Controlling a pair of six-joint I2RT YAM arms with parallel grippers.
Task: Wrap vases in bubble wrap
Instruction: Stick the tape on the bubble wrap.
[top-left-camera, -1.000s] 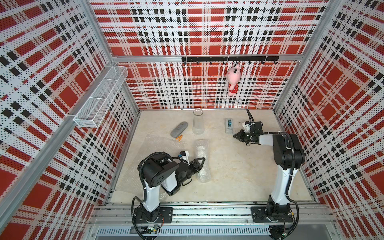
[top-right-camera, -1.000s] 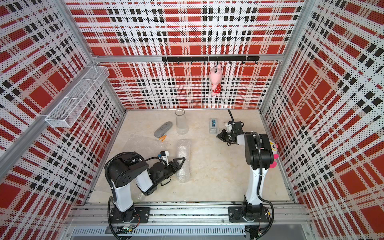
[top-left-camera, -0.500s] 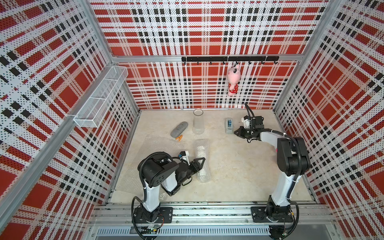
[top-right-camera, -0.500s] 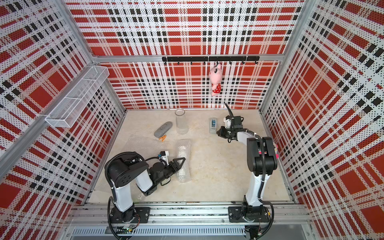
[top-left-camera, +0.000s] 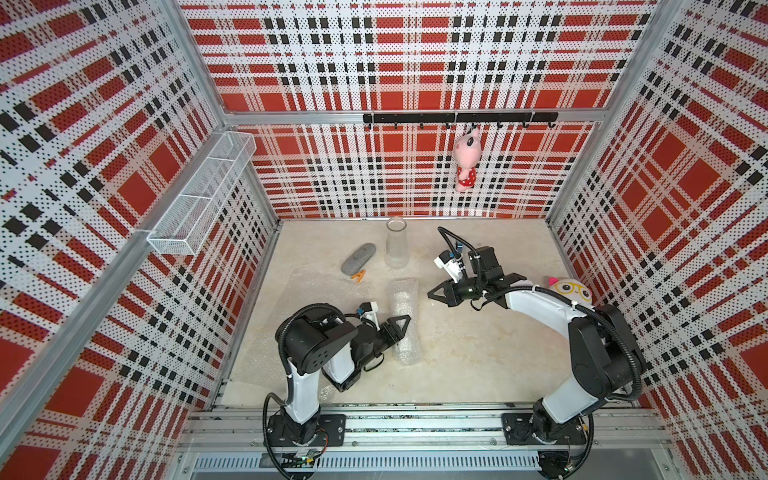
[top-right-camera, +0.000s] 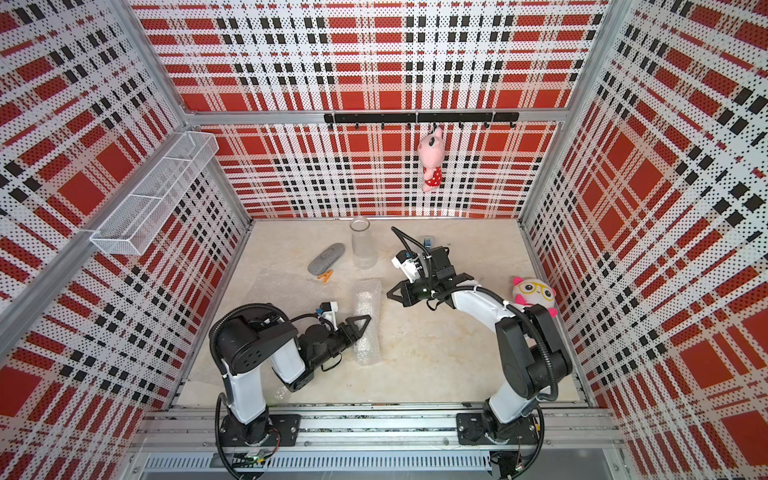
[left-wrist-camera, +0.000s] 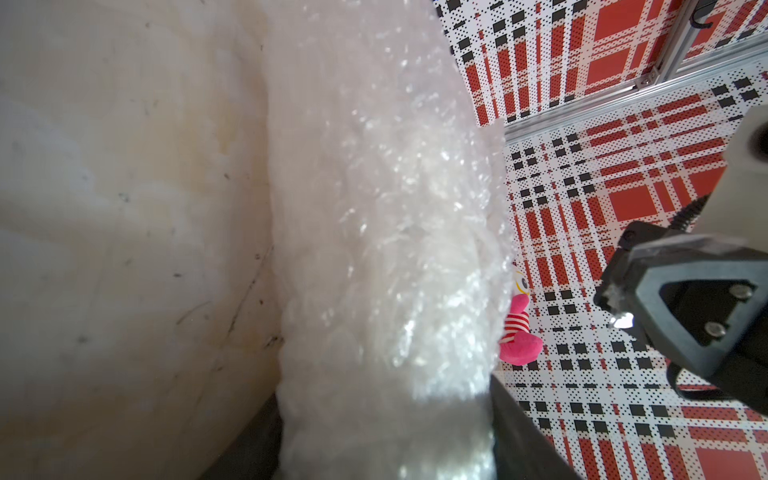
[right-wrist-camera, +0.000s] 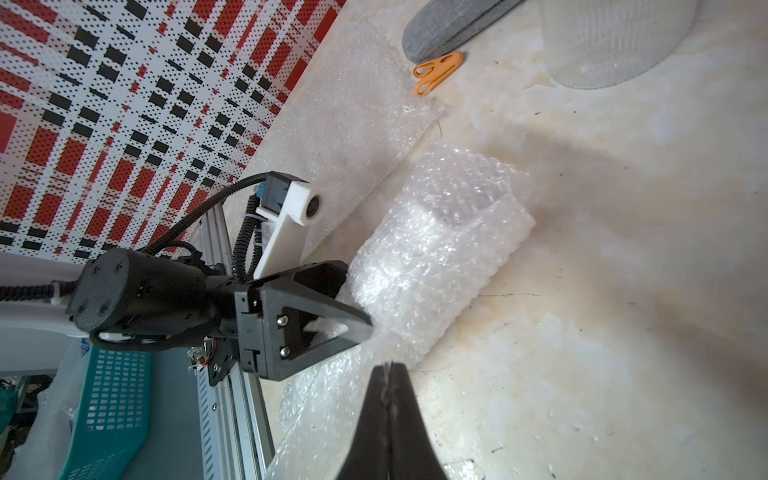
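On marbled tabletop (top-left-camera: 478, 353), knobbly cylindrical bubble wrap (top-left-camera: 405, 299)

Left gripper (top-left-camera: 405, 323) clamping the bubble wrap roll (top-left-camera: 404, 299) at mid-length, right gripper (top-left-camera: 431, 294) closed and hovering just beside its far end, clear glass vase (top-left-camera: 396, 245) upright behind, grey case (top-left-camera: 358, 258) and orange clip (top-left-camera: 359, 274) nearby.
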